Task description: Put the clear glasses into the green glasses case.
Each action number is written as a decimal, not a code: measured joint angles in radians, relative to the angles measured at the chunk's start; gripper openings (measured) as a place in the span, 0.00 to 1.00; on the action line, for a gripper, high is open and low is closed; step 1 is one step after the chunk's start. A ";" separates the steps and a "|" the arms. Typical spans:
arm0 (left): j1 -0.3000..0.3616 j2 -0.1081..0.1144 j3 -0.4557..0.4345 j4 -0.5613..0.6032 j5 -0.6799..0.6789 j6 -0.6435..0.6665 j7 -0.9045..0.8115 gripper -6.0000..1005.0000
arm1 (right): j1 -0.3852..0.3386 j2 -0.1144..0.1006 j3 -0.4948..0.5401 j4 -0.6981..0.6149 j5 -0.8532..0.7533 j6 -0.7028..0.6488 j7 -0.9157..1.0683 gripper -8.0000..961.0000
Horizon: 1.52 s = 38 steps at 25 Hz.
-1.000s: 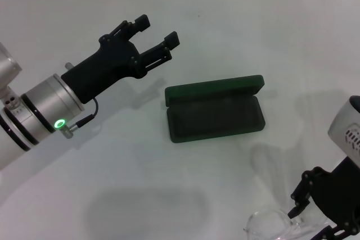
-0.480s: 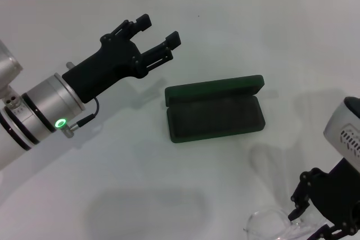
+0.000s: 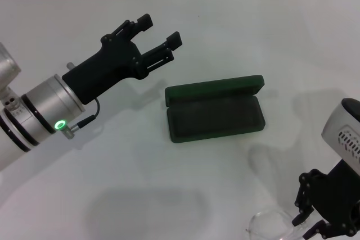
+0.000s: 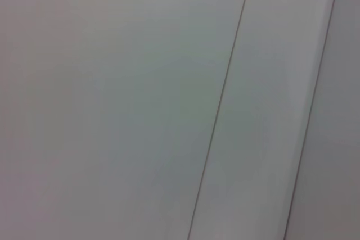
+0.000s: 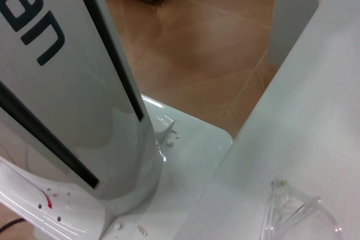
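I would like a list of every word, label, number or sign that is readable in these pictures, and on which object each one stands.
"an": large dark letters, cut off at the picture's edge, on the robot's white body panel, right wrist view.
Green glasses case: no lettering readable; it lies open.
Clear glasses: no markings visible.
Left gripper and right gripper: no text visible.
Left wrist view: none.
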 joint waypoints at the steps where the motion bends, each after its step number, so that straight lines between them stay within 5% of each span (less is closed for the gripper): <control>1: 0.000 0.000 0.000 0.000 0.000 0.000 0.000 0.89 | 0.000 0.000 0.000 0.000 0.001 0.000 0.000 0.30; 20: 0.014 0.000 0.001 -0.001 0.000 0.030 0.000 0.89 | -0.012 -0.005 0.099 -0.019 0.033 0.006 0.010 0.02; 31: 0.015 0.001 0.001 -0.001 0.000 0.037 -0.010 0.89 | -0.018 -0.003 0.120 -0.040 0.037 -0.097 0.021 0.08; 38: 0.014 0.001 0.001 -0.001 0.002 0.037 -0.011 0.89 | -0.023 -0.001 0.104 -0.039 0.034 -0.026 0.061 0.24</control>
